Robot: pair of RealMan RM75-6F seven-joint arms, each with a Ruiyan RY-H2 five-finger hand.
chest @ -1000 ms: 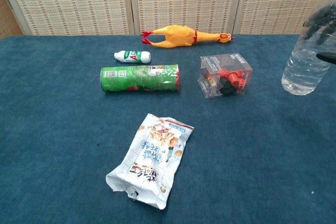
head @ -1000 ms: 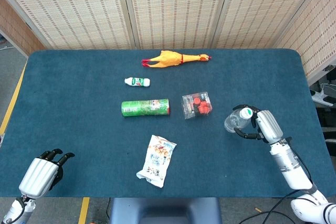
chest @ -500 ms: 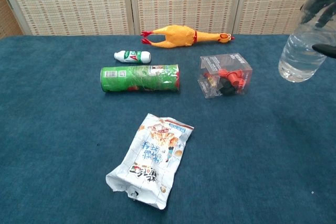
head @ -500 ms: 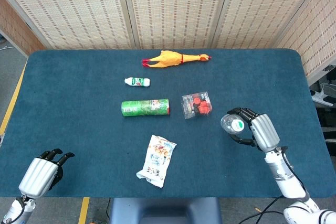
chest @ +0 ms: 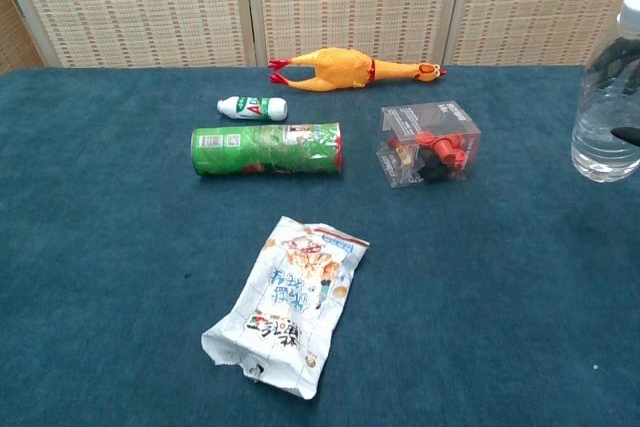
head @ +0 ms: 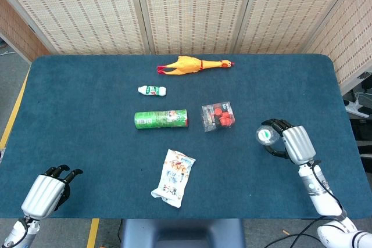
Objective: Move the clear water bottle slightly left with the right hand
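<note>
The clear water bottle (head: 265, 136) stands upright at the table's right side, its white and green cap facing the head camera. My right hand (head: 293, 144) grips it from the right, dark fingers wrapped around its body. In the chest view the bottle (chest: 607, 112) is cut by the right edge, with water in its lower half, and dark fingers show through it, with a fingertip in front. I cannot tell whether its base touches the cloth. My left hand (head: 45, 193) rests at the near left corner, holding nothing.
A clear box of red pieces (head: 218, 116) lies just left of the bottle. Further left are a green can on its side (head: 161, 119), a snack bag (head: 173, 178), a small white bottle (head: 151, 90) and a rubber chicken (head: 193, 64). The blue table's right edge (head: 347, 126) is close.
The right hand lifted the bottle and shifted it left, then brought it back right and lower. The bottle went from tilted to upright. The left hand stayed still.
</note>
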